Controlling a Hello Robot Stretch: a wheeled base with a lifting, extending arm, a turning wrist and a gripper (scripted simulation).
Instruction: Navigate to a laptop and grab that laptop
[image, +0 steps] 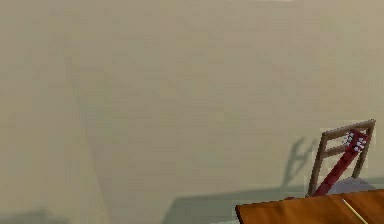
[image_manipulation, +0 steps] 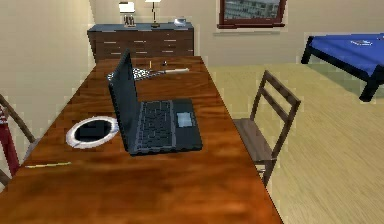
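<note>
Your robot's own body lies beyond the edges of both camera views at the wooden table (image_manipulation: 150, 190), so its colours, shapes, cables, screws and markings cannot be told to you from this moment.

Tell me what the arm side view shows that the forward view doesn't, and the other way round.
Arm side view: an open dark laptop on the wooden table, a white round dish beside it, a wooden chair at the picture's right, a dresser and a blue bed beyond. Forward view: a broad beige wall. Both: the table, as a corner in the forward view, and probably the same slatted chair with a red thing on it, at the arm side view's left edge.
</note>
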